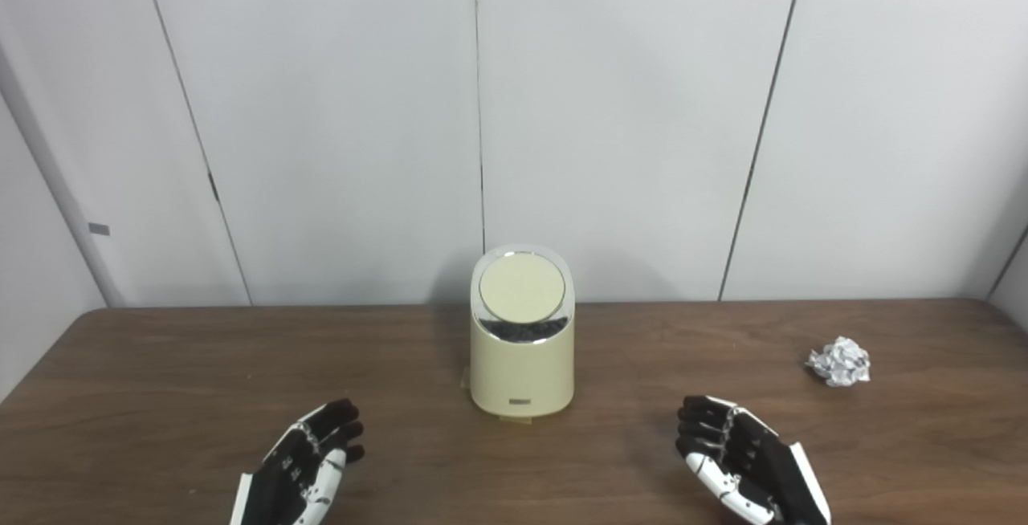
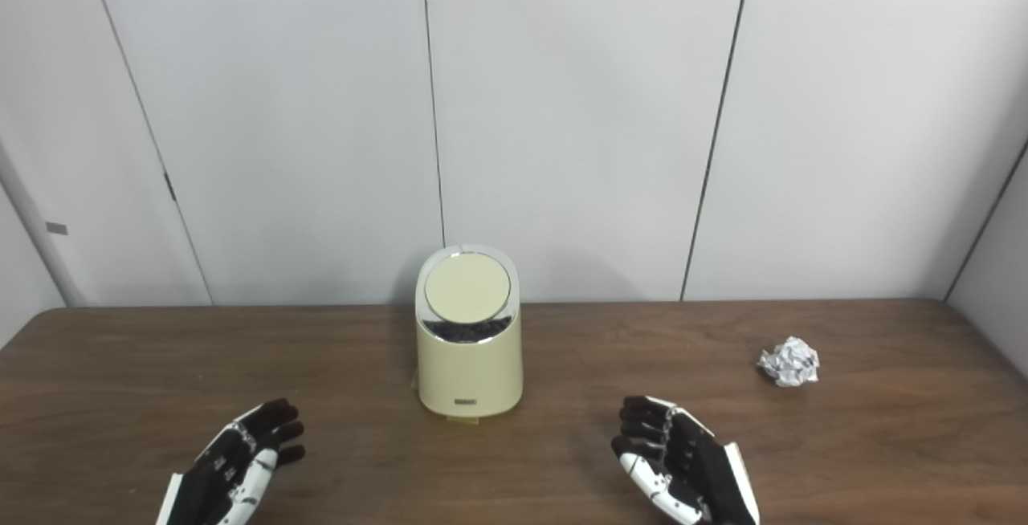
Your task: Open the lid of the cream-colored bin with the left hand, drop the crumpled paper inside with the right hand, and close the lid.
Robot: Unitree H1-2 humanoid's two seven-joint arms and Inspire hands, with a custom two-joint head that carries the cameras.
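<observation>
The bin (image 1: pixel 522 340) stands upright near the middle of the table (image 1: pixel 161 380), toward the far edge and close to the grey wall (image 1: pixel 626 107). Its round lid (image 1: pixel 521 288) is tilted to face the cameras and sits shut inside a shiny rim, with a dark band showing just under the lid's lower edge. The paper (image 1: pixel 838 361), a white crumpled ball, lies on the table well to the right of the bin and touches nothing else. The left hand (image 1: pixel 303 465) sits low at the near edge, left of the bin and well apart from it; its fingers (image 1: pixel 333 421) are loosely spread and slightly curled, pointing up and toward the bin, and they hold nothing. The right hand (image 1: pixel 743 461) sits at the near edge on the other side, between the bin and the paper but nearer the cameras than either; its fingers (image 1: pixel 703 421) are also parted and gently bent, palm turned inward, empty. The left hand hovers above the tabletop; whether the right hand rests on it or hovers just above it cannot be told. Neither hand touches the bin or the paper.
</observation>
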